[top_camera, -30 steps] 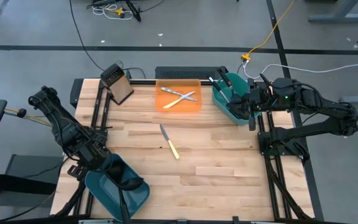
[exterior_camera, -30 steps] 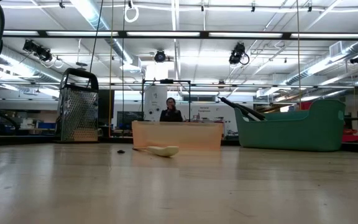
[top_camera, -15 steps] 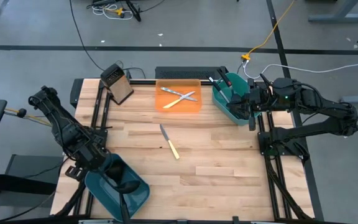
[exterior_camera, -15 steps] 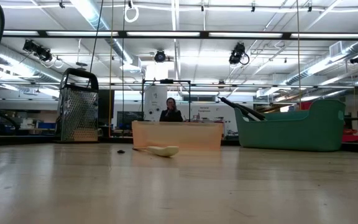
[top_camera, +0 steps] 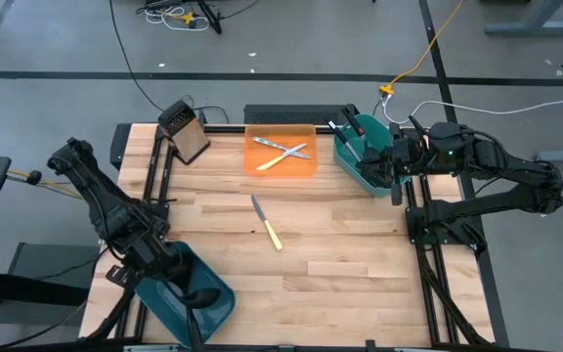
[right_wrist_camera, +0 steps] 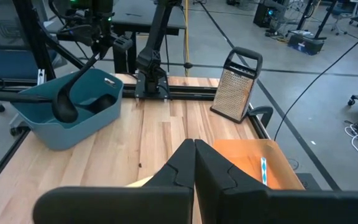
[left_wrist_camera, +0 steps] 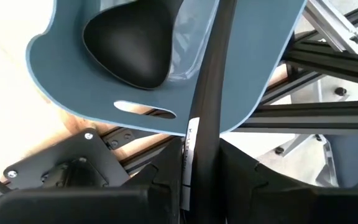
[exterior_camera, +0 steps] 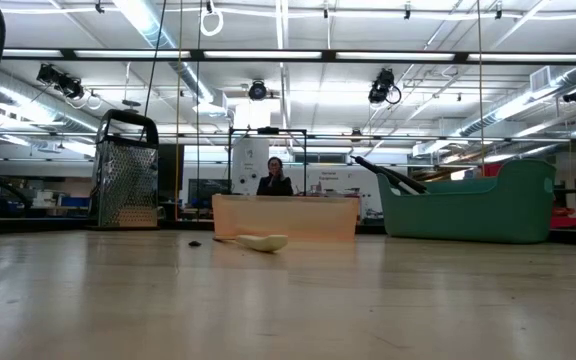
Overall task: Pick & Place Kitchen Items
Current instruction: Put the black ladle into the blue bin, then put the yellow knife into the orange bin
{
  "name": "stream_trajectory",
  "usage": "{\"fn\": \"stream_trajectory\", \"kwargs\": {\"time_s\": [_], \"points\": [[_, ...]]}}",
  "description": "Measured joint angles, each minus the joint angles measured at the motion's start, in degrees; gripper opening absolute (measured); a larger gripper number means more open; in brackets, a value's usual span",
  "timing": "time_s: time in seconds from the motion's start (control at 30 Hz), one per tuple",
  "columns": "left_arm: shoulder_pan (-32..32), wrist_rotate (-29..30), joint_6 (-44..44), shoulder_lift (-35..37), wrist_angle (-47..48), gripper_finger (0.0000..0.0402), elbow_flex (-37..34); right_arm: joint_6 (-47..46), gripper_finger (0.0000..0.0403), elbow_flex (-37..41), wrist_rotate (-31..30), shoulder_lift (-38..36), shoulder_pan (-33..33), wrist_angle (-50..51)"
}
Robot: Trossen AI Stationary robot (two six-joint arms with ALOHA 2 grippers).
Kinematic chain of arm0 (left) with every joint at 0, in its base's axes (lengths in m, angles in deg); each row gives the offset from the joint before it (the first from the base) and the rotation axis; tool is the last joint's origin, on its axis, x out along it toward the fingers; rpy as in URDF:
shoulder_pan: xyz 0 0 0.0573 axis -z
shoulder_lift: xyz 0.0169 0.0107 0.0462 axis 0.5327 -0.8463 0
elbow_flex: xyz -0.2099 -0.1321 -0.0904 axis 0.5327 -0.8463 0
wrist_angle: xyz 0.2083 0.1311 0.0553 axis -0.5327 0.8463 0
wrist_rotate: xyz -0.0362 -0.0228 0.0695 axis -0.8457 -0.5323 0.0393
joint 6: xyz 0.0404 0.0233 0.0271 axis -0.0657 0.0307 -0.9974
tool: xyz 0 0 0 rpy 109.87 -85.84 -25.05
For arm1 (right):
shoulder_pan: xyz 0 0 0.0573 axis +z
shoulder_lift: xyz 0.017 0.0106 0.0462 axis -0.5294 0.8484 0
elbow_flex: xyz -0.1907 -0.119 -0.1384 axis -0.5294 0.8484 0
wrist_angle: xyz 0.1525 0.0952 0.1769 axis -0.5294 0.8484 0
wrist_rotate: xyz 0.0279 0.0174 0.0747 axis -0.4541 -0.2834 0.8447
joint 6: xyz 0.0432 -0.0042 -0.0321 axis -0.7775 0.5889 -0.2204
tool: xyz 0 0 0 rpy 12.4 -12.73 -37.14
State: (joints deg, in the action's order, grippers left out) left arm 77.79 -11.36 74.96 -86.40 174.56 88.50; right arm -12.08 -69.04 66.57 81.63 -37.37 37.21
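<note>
Left gripper (left_wrist_camera: 199, 186) pinches a black ladle (top_camera: 195, 301) over the near-left teal bin (top_camera: 218, 311) - could catch the rim. Right gripper (right_wrist_camera: 194, 163) waits far right, jaws pressed together.

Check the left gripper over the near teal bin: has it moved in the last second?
Yes. In the high view the left gripper, holding a black ladle, has shifted slightly toward the table's near edge, measured against the teal bin.
</note>
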Motion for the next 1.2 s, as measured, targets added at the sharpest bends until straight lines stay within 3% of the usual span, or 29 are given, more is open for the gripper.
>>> {"fn": "stream_trajectory", "kwargs": {"time_s": [0.7,1.03,1.2], "points": [[0.01,0.46,2.63,-0.15,-0.15,0.0086,0.0,1.66,0.0005,0.0,-0.02,0.0,0.0,0.15],[0.02,0.62,1.8,-0.15,-1.32,0.0173,-0.01,1.66,0.0005,0.0,0.04,0.0,0.02,0.51],[0.0,0.62,4.41,-0.15,-1.29,0.0199,-0.02,1.66,0.0005,-0.01,0.04,0.0,0.0,0.54]]}}
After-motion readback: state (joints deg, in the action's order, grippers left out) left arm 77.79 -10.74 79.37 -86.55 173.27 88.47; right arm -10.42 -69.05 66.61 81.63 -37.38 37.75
